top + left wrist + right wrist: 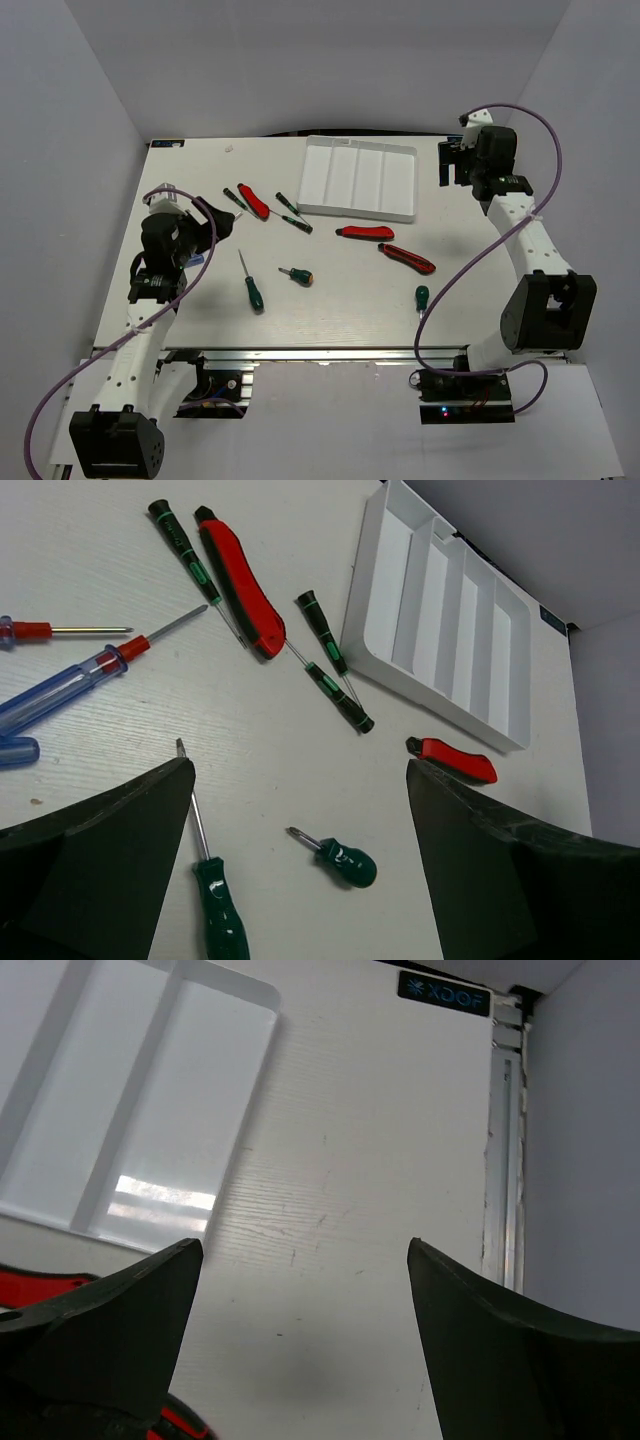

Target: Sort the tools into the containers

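Observation:
The white tray with four long compartments lies at the table's back and holds nothing. Three red-and-black utility knives and several green-handled screwdrivers lie loose in front of it. These include a long one and stubby ones. My left gripper is open above the table's left side. In the left wrist view the stubby screwdriver lies between its open fingers. Blue- and red-handled screwdrivers lie to the left. My right gripper is open and empty, right of the tray.
The left wrist view shows the tray, a red knife and thin green screwdrivers beside it. The right wrist view shows the tray's corner, a red knife's edge, bare table and the table's right rail.

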`<move>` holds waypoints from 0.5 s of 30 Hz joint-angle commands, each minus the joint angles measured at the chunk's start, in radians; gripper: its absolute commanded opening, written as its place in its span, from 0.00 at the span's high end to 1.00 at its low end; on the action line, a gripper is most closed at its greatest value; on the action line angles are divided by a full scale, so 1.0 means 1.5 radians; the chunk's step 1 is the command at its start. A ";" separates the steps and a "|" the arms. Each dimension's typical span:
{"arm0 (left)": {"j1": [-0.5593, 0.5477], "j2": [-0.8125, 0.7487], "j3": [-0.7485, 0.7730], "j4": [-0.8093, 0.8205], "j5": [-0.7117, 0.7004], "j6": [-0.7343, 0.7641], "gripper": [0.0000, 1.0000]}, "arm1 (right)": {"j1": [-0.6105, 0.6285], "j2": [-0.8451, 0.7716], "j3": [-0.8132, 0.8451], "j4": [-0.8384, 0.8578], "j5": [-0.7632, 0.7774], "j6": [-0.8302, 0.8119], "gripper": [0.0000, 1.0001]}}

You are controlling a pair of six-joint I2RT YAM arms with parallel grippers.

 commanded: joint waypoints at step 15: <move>0.001 -0.016 -0.040 -0.014 0.081 -0.040 0.02 | 0.133 -0.056 -0.067 -0.239 -0.385 -0.475 0.11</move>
